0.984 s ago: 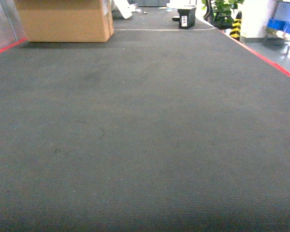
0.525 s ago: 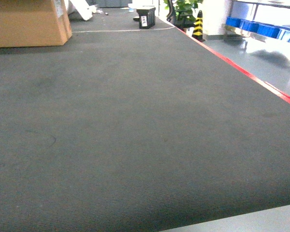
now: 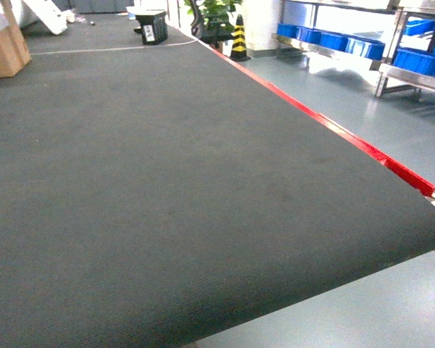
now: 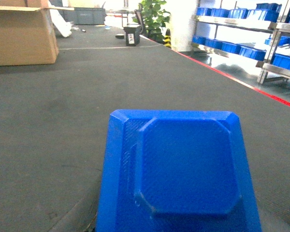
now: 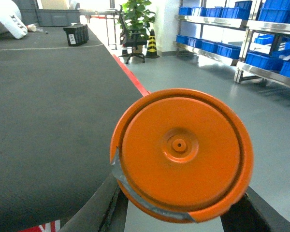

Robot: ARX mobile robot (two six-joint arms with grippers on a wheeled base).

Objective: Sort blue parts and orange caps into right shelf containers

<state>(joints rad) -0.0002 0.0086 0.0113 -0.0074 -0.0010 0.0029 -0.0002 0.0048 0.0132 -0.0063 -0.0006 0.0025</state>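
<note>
Across the head view I get mostly dark mat (image 3: 167, 188), its red edge strip (image 3: 326, 127) running diagonally from top centre down to the right edge, grey floor (image 3: 391, 123) beyond it. No arms visible in that view.

Upper right of head frame: metal shelf (image 3: 333, 54) w/ a row of blue containers (image 3: 326, 40) on its low tier. Same containers show upper right in both wrist views. They sit well apart from the mat, across the floor.

Upper left corner, head: cardboard box (image 3: 1, 40), partly cut off. Top centre: small black bin (image 3: 152, 27), striped cone (image 3: 238, 40) and a green plant (image 3: 216, 13) near it.

Left wrist cam: blue part (image 4: 183, 169) fills the lower centre of frame, flat w/ a raised chamfered panel, sitting right at the lens. Left jaws hidden under it; I can't tell their state.

Right wrist cam: orange cap (image 5: 181, 152) fills centre-lower frame, round, face toward lens, small hub in the middle, grey tape-like strip along its lower left rim. Dark bars at bottom left and bottom right, prob. the right jaws, but I can't tell if they pinch the cap.
</note>
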